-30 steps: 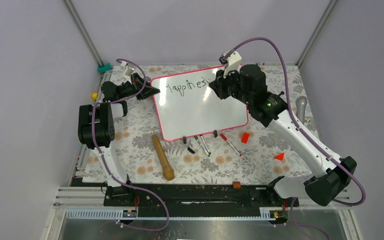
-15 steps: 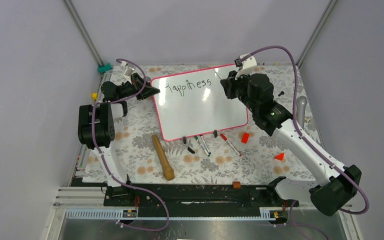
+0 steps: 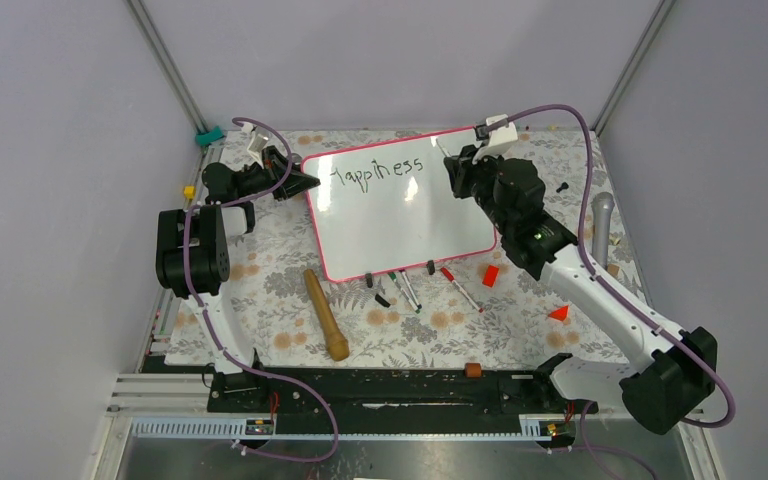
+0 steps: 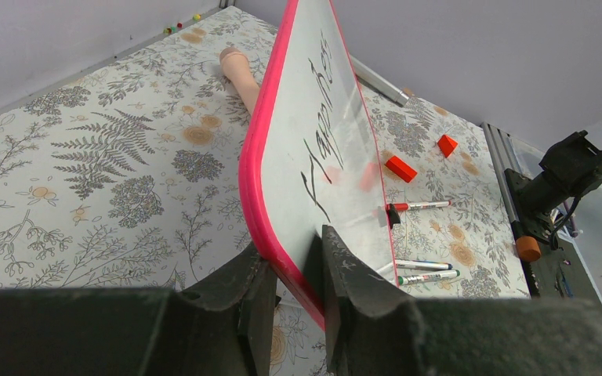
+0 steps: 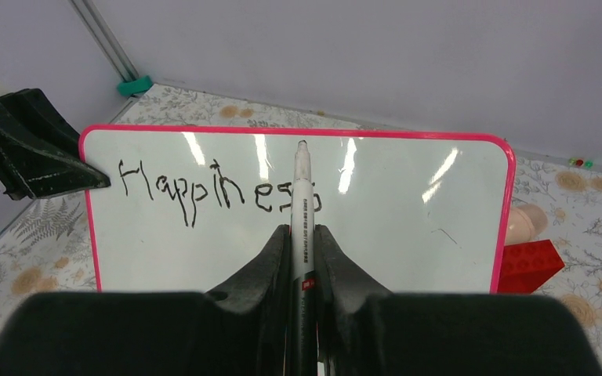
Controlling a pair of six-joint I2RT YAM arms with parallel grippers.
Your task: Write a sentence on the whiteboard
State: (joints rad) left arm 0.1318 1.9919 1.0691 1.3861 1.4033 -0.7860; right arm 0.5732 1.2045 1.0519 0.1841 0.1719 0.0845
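From above, the whiteboard (image 3: 400, 228) lies skewed at the far middle of the floral tabletop (image 3: 260, 290). The sentence (image 3: 378, 171) so far is one black line, "Happiness", along the board's far edge. The left gripper (image 3: 310, 182) meets the board's far left corner, and the right gripper (image 3: 452, 167) hangs over its far right part, just past the last letter. Loose pens (image 3: 407, 291) and a red block (image 3: 490, 275) lie along the board's near edge, and a wooden pin (image 3: 325, 313) lies nearer the front left. In the left wrist view, the left claw is narrow, with both fingers pinching the pink frame at the rounded corner, one on each face. The handwriting runs away up the glossy surface. In the right wrist view, the right claw is closed tight on a marker (image 5: 302, 205), whose barrel stands straight out between the fingers. Its tip points at the white area beyond the final "s". Whether the tip touches the board cannot be told.
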